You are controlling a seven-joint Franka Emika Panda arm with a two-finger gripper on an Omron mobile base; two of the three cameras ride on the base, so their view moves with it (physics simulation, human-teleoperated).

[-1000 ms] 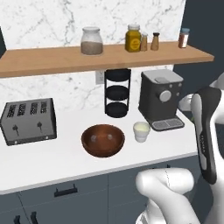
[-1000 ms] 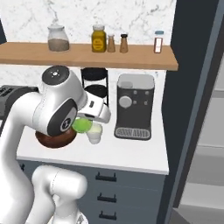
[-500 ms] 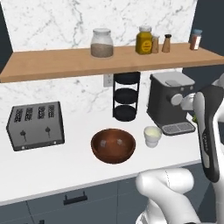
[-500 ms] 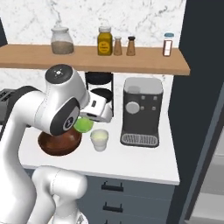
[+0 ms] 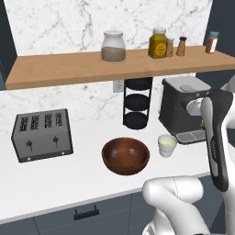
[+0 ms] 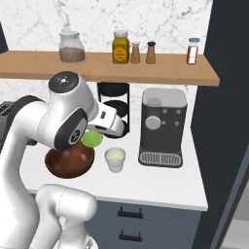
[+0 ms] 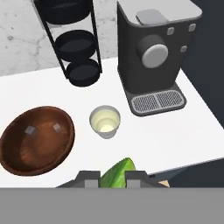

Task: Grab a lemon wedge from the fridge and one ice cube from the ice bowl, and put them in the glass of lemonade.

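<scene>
Claw point(image 7: 112, 175) pinched lemon wedge point(image 7: 117, 172). Base had driven since earlier frames; glass of lemonade point(image 7: 105, 121) sat in same spot on tabletop. Drop-in judged next; ice bowl point(image 7: 36, 139) untouched.

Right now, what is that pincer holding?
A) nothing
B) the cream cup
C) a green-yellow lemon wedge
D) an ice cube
C: in the hand view the lemon wedge sits clamped between the fingertips of the pincer, above the counter near the glass of lemonade and the ice bowl.
</scene>
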